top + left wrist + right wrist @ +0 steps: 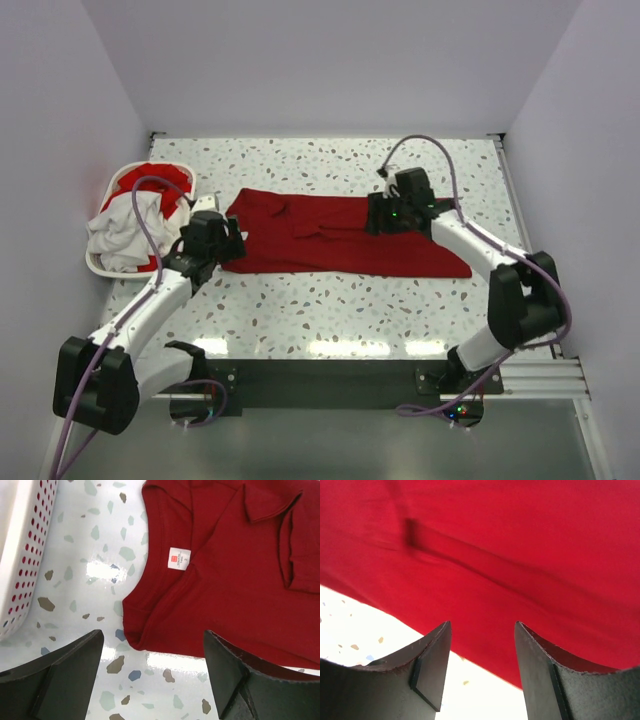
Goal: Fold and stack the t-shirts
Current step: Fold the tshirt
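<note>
Partway: I see one red shirt (340,235) lying half-folded on the surface (330,300). Left fingers (65,670) and right fingers (430,660) stand released, empty. Other shirts (122,228) wait in the basket (95,264); nothing stacked yet.

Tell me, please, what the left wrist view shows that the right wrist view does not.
Only the left wrist view shows the red t-shirt at its collar end, with the white neck label, the perforated laundry basket off to one side, and the left arm's fingers, spread with nothing between them. Only the right wrist view shows a long fold line across the cloth and the right arm's fingers, apart above the cloth's edge. Both show red cloth lying on the speckled table.
</note>
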`<state>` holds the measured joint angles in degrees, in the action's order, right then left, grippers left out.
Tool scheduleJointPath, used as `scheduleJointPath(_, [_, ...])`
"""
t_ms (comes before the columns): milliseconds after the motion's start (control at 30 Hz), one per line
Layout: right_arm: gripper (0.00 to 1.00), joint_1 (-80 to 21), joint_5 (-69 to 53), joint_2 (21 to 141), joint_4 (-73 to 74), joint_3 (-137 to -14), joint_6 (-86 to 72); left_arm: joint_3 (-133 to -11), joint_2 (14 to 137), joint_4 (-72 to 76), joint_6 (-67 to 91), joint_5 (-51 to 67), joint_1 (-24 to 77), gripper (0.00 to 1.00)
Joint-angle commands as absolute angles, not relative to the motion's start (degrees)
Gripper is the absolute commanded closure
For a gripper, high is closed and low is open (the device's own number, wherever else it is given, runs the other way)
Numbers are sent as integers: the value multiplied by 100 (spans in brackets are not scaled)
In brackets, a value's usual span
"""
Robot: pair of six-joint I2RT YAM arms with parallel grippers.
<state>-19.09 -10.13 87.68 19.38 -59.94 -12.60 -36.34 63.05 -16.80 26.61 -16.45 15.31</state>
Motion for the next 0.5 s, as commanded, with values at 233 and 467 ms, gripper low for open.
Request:
scheduleJointPath(233, [43,-3919,-106,10774,1933,-8479,465,-3506,6161,-1108,2180,-1748,1477,7])
scheduleJointPath(467, [45,-4596,-18,12058,2118,-9623,721,-3551,6214,-1055,2206,-1908,1477,5])
